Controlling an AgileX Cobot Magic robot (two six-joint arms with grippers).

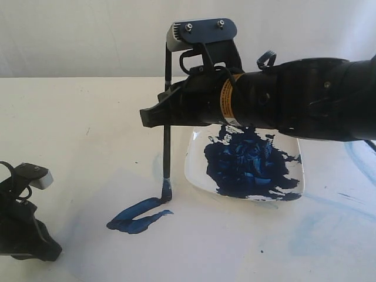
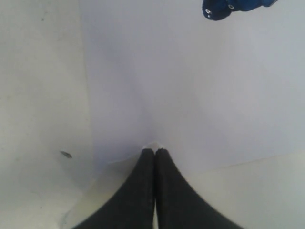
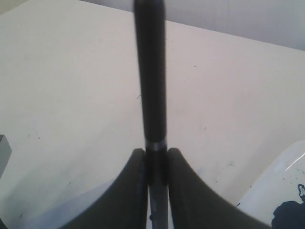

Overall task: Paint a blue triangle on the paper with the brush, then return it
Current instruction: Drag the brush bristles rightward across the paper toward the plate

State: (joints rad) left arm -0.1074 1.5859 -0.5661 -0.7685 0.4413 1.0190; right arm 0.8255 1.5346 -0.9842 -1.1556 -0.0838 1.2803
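Note:
My right gripper [image 1: 154,115] is shut on the black handle of the brush [image 1: 167,153], which it holds upright. The paint-dark tip touches the paper [image 1: 194,238] at the upper end of the blue triangle [image 1: 138,216], a narrow dark blue wedge. In the right wrist view the brush [image 3: 149,71] runs straight out between the fingers of the right gripper [image 3: 156,157]. My left gripper [image 1: 53,251] sits low at the near left. Its jaws [image 2: 155,150] are shut, with their tips at a corner of the paper [image 2: 190,86]. An end of the blue triangle [image 2: 233,7] shows beyond them.
A white square plate [image 1: 197,170] with a big dark blue paint blob [image 1: 249,164] stands just right of the brush, under my right arm. Faint light-blue smears [image 1: 329,226] mark the cream table [image 1: 70,117] at the right. The plate's corner [image 3: 286,186] shows in the right wrist view.

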